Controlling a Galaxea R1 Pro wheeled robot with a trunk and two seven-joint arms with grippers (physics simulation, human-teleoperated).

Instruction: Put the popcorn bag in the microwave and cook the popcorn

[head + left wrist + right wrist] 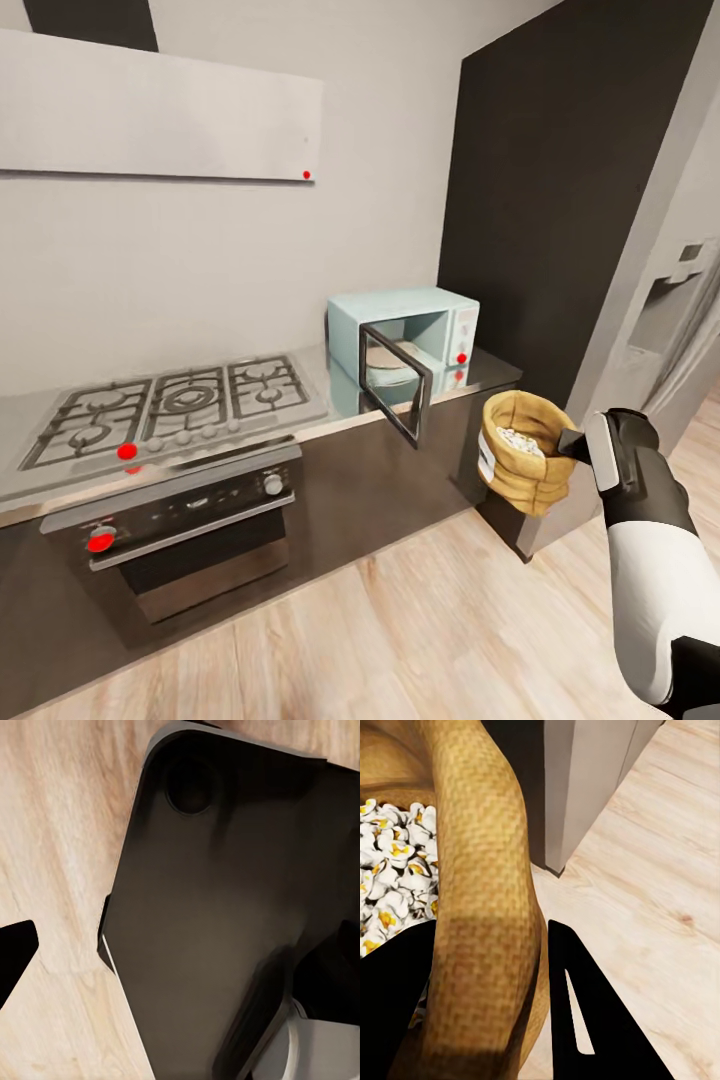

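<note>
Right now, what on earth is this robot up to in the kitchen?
The robot's right gripper holds a tan popcorn bag by its rolled rim, in the air off the end of the countertop. White popcorn fills the bag. The mint microwave stands on the counter with its door swung open.

Open door juts across the way into the microwave

The microwave [405, 335] cavity gapes, but its door [395, 381] swings out past the countertop [490, 371] edge. The popcorn bag [522, 452], clamped in the right gripper [572, 443], hangs over open wood floor [400, 620] beside the dark cabinet [470, 440].
</note>
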